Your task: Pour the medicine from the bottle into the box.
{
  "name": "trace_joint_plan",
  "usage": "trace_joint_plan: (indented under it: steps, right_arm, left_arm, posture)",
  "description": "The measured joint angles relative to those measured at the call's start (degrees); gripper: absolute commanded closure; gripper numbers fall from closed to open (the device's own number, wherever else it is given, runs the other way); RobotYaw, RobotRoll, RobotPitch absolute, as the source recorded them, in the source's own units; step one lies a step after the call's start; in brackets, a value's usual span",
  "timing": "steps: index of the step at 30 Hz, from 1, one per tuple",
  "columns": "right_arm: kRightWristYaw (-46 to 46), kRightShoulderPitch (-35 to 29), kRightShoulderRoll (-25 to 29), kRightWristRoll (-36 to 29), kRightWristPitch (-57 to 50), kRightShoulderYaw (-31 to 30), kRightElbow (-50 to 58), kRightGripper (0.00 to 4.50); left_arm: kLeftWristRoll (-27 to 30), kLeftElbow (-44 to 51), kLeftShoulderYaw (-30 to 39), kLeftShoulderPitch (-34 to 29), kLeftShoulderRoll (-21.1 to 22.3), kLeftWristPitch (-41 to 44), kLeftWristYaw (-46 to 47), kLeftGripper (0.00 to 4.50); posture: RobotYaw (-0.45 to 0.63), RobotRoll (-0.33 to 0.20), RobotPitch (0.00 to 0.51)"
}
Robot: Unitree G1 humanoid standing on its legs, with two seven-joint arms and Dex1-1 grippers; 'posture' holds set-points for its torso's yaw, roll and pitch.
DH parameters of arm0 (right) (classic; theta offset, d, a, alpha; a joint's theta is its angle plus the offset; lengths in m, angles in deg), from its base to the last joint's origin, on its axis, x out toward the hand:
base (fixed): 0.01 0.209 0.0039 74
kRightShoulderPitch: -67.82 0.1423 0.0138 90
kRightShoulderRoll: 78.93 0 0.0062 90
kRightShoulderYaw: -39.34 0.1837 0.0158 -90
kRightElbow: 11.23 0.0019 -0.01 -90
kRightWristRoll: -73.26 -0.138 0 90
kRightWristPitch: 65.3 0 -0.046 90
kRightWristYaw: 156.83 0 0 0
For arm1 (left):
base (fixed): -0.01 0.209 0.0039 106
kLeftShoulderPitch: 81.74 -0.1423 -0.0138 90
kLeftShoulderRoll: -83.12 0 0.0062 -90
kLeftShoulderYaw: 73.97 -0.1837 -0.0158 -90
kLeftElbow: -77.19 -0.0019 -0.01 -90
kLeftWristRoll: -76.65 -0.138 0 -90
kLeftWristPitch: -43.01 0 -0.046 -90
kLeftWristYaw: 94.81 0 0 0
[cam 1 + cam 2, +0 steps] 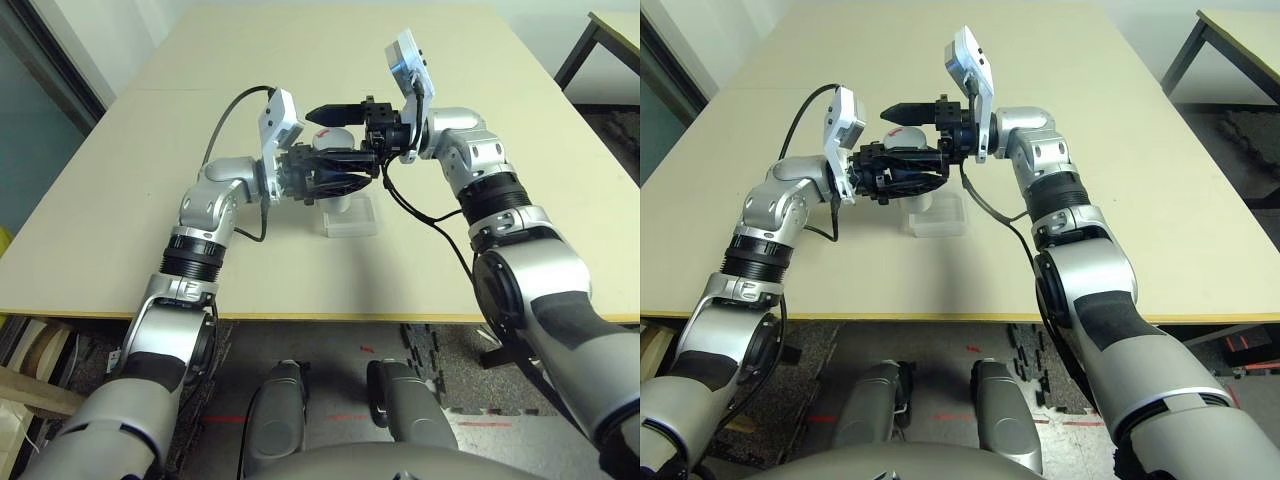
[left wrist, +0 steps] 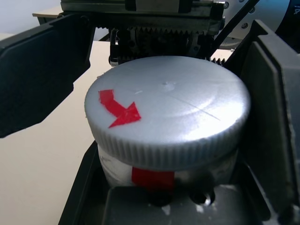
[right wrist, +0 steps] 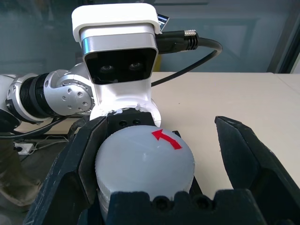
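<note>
Nearest the robot, the box [image 1: 351,219] sits empty-looking on the bench [image 1: 120,200], just below and slightly toward five o'clock of the two meeting hands. Above it, the left end effector [image 1: 345,182] is clamped shut on the bottle [image 2: 164,173], holding it upright by the body with the cap [image 2: 168,117] still screwed on; the red arrow on the cap faces up. At about one o'clock from it, the right end effector [image 1: 330,116] stands wide, its black fingers [image 3: 243,154] spread either side of the cap and apart from it.

The main risk is the cap grab. If the right fingers close off-centre, they may skid over the ribbed rim, or push the bottle sideways in the left grip. A twist against a weak hold could spin the whole bottle instead of the cap. Once open, the medicine, which cannot be seen inside, is small enough to bounce past the shallow box if the bottle tips too fast or off to one side.
</note>
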Motion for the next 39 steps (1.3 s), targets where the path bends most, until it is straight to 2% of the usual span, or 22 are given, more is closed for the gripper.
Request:
trace_joint_plan:
  steps: [13, 16, 19, 25, 33, 39]
  right_arm:
    - [1.79, 0.29, 4.48, -0.07, 1.01, 0.01, -3.33, 0.0]
    - [-0.02, 0.3, 9.02, 0.23, 1.2, 0.97, -5.52, 0.0]
    - [-0.08, 0.29, 10.22, 0.33, 1.24, 1.85, -6.48, 0.0]
    - [5.26, 0.04, 12.3, 1.08, 2.07, 1.43, -6.33, 0.0]
    - [10.52, -0.31, 12.67, 0.06, -0.89, 1.43, -2.41, 0.0]
    - [10.27, -0.78, 9.44, -1.28, -4.14, 1.2, 1.89, 0.0]
  left_arm:
    - [0.0, 0.04, 0.64, -0.65, 1.58, 1.48, 1.79, 1.78]
    - [0.32, 1.33, 0.62, -1.5, 1.98, 1.44, 0.71, 1.78]
    - [0.44, 2.14, 0.5, -1.78, 1.87, 1.41, 0.02, 1.78]
    - [0.39, 1.94, 0.36, -1.71, 2.05, 0.84, -0.11, 1.78]
    - [0.37, 1.68, 0.4, -1.48, 2.23, 0.57, -0.13, 1.78]
    - [0.32, 0.27, 0.34, -1.09, 1.99, 0.29, -0.56, 1.78]
  posture:
    - [-0.02, 0.0, 0.116]
    - [-0.02, 0.0, 0.119]
    - [-0.02, 0.0, 0.122]
    - [-0.02, 0.0, 0.123]
    - [-0.03, 0.0, 0.115]
    - [-0.04, 0.0, 0.107]
